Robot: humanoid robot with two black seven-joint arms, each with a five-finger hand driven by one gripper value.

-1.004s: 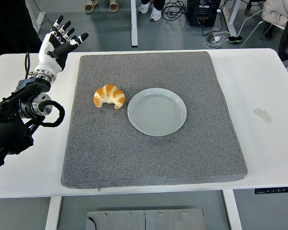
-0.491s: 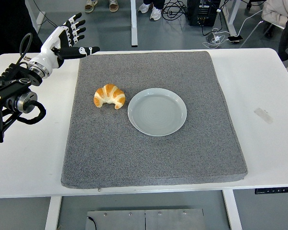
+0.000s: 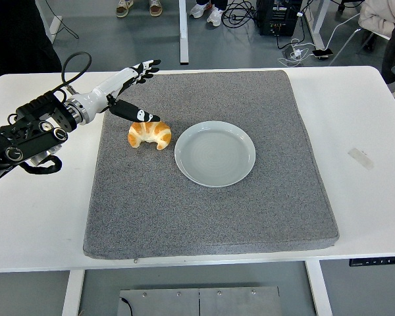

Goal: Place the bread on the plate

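White table [image 3: 39,217] with a grey mat [image 3: 204,217] covering most of it; grey floor behind at 12 o'clock with cables, a black box [image 3: 278,16] and shoes [image 3: 138,7] of people standing there. Small strip of tape [image 3: 361,158] on bare table at 3 o'clock from the mat. Bread [image 3: 149,133], a golden croissant, lies on the mat left of centre, arched with both ends pointing toward the near edge. Plate [image 3: 215,153], pale grey-blue, round, sits on the mat at about 4 o'clock from the bread, just beside it, a thin gap of mat between them; nothing on the plate. Left arm [image 3: 26,135] comes in from the left edge, black with a looped cable, crossing the bare table. Left hand [image 3: 122,92] reaches over the mat's far-left corner area, at about 11 o'clock from the bread. Hand is wide: fingers [image 3: 145,68] stretched out flat toward 1 o'clock, thumb [image 3: 139,115] splayed down and away from them, holding nothing. Thumb tip is right at the bread's top edge, at its 12 o'clock; cannot tell if it touches or just hovers over it. Fingers are well clear of the bread, above mat only. Right arm not visible. Bread not yet on the plate.
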